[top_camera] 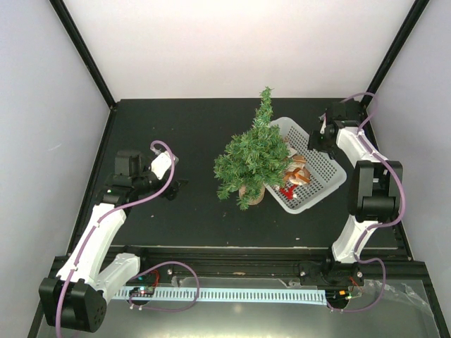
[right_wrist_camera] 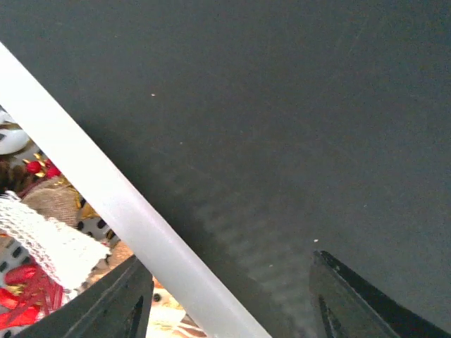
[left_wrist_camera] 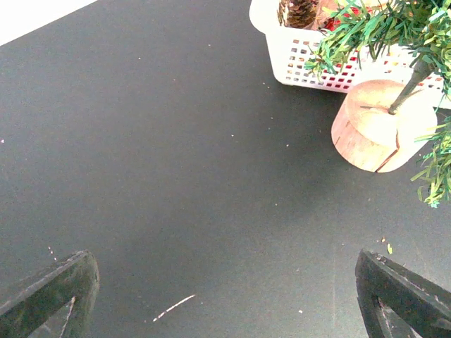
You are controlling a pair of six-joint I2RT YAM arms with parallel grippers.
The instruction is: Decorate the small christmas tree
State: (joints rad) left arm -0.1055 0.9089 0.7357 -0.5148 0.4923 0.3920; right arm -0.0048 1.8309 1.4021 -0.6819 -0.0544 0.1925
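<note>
Table (top_camera: 176,218): tree (top_camera: 252,158) stands at centre, no ornament visible on it; task judged not begun. Basket (top_camera: 323,169), just beside the tree's base, holds the ornaments (top_camera: 296,177). Left gripper (left_wrist_camera: 224,282): fingers wide, empty, over bare table. Right gripper (right_wrist_camera: 229,282): fingers part-open, 1 each side of the basket rim, holding nothing.

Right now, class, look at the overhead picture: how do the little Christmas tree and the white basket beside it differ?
The tree is dark green and bushy; the basket is white and perforated. The tree stands upright on a round wooden base, while the basket sits low and flat. No ornaments show on the tree, whereas the basket holds ornaments, a pine cone among them. Both rest on the black table, side by side.
</note>
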